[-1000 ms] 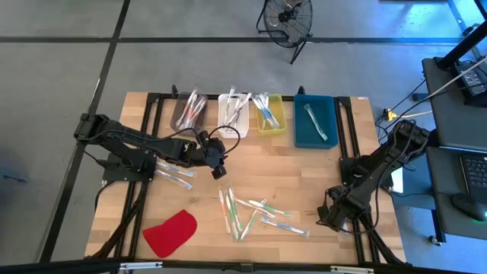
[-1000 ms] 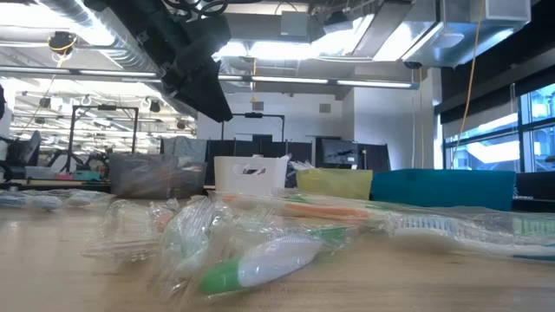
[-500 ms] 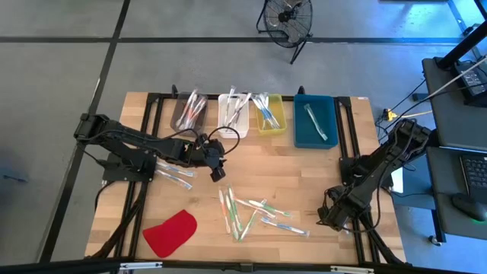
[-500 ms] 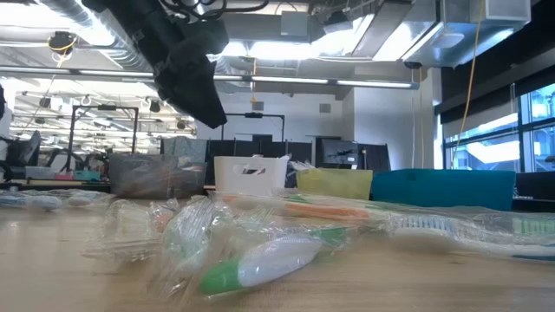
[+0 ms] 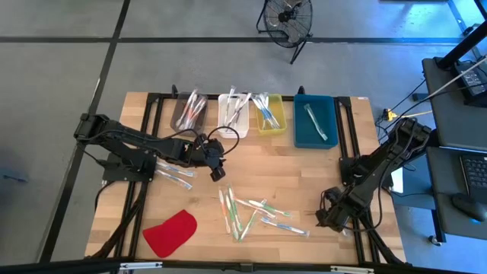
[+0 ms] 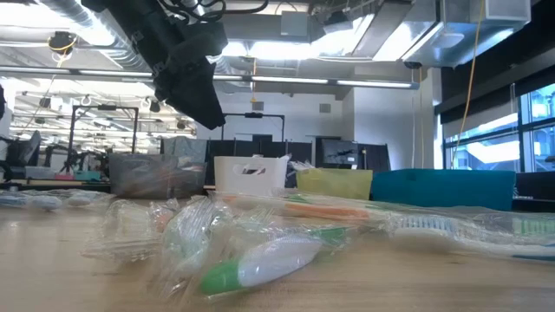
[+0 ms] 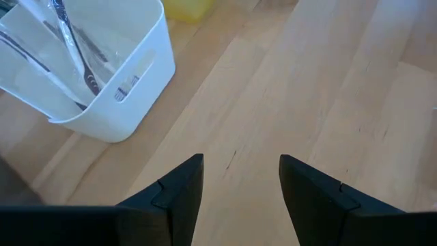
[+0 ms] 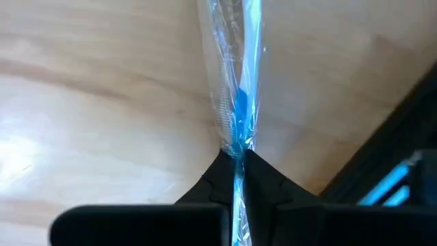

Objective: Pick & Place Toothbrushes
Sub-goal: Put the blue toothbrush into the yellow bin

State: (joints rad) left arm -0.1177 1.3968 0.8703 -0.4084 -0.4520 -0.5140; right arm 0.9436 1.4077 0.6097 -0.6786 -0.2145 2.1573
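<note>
Several wrapped toothbrushes (image 5: 255, 213) lie loose on the wooden table; two more (image 5: 173, 176) lie by the left arm. Others rest in the grey (image 5: 189, 113), white (image 5: 233, 109), yellow (image 5: 270, 113) and blue (image 5: 315, 120) bins along the far edge. My right gripper (image 5: 323, 219), near the table's right front, is shut on a blue toothbrush (image 8: 235, 82) in clear wrap. My left gripper (image 5: 215, 170) hovers open above bare wood, nearer than the white bin (image 7: 89, 65), with nothing between its fingers (image 7: 181, 195). My right gripper pinches the wrapped blue toothbrush between its two fingertips (image 8: 256, 171), at a spot (image 8: 236, 145) where the blue part narrows. The fingers come steeply from above. The wrap carries on back between the fingers, and the rest of the toothbrush stretches away over the wood.
A flat red piece (image 5: 171, 232) lies at the near left. Black frame rails (image 5: 351, 144) run along the table's sides, one close to my right gripper. In the low view the toothbrush pile (image 6: 251, 256) fills the foreground, with the bins behind it.
My left gripper has hardly moved, staying above the table.
</note>
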